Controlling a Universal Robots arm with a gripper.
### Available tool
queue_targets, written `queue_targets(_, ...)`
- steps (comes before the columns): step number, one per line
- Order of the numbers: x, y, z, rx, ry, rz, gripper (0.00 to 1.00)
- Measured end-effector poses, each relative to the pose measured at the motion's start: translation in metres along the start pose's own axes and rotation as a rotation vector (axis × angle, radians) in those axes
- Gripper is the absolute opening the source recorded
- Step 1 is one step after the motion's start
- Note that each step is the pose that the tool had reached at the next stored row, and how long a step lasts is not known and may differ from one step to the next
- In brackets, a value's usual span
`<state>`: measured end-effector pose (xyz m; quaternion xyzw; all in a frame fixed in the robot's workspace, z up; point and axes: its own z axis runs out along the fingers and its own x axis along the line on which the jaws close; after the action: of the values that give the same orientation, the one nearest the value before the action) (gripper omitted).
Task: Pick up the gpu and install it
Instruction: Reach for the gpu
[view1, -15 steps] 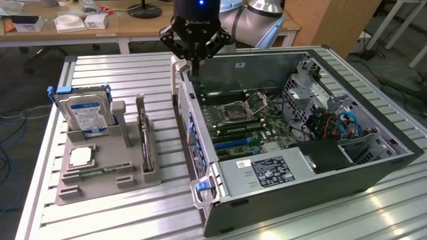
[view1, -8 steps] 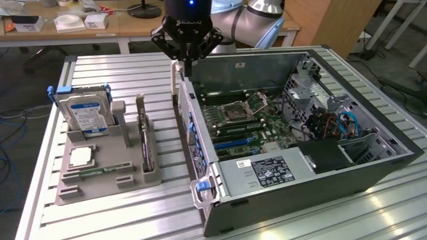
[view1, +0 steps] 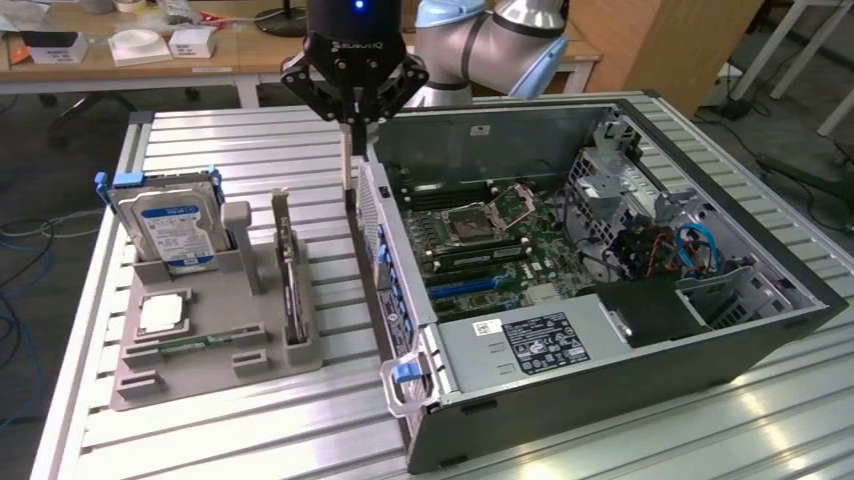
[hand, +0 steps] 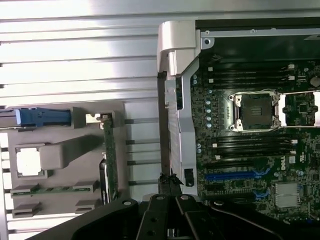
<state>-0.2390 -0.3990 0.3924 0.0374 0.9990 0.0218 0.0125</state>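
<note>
The gpu is a thin dark card standing edge-on in a slot of the grey holder, at the holder's side nearest the case. In the wrist view the gpu runs as a narrow green-dark strip. My gripper hangs over the outer wall of the open computer case, on the side facing the holder. Its long fingers are shut together with nothing between them. In the wrist view the gripper points down over the case wall, a short way from the gpu.
The holder also carries a silver hard drive with a blue-white label, a processor chip and a green memory stick. Inside the case lie the motherboard, blue card slots and a power supply.
</note>
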Motion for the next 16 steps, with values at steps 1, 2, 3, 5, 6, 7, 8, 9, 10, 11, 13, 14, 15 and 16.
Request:
queue_targets(1, 0.002, -0.0002, 0.0000, 0.0000, 0.0000, 0.000, 0.10)
queue_targets(2, 0.004, -0.0003, -0.0001, 0.0000, 0.0000, 0.000, 0.10)
queue_targets(3, 0.006, -0.0005, -0.0001, 0.0000, 0.0000, 0.000, 0.10)
queue_targets(5, 0.009, -0.0007, -0.0001, 0.0002, 0.0001, 0.000, 0.10)
queue_targets(6, 0.010, -0.0008, -0.0001, 0.0004, 0.0001, 0.000, 0.10)
queue_targets(7, 0.012, -0.0009, -0.0001, 0.0005, 0.0002, 0.000, 0.10)
queue_targets(8, 0.013, -0.0010, 0.0000, 0.0006, 0.0002, 0.000, 0.10)
queue_targets(9, 0.015, -0.0012, 0.0000, 0.0007, 0.0003, 0.000, 0.10)
queue_targets(10, 0.017, -0.0013, 0.0000, 0.0008, 0.0004, 0.000, 0.10)
queue_targets(11, 0.019, -0.0015, 0.0001, 0.0008, 0.0004, 0.000, 0.10)
queue_targets(13, 0.023, -0.0018, 0.0001, 0.0010, 0.0007, 0.000, 0.10)
queue_targets(14, 0.025, -0.0020, 0.0002, 0.0010, 0.0006, 0.000, 0.10)
queue_targets(15, 0.026, -0.0021, 0.0002, 0.0011, 0.0007, 0.000, 0.10)
queue_targets(16, 0.029, -0.0023, 0.0003, 0.0012, 0.0008, 0.000, 0.10)
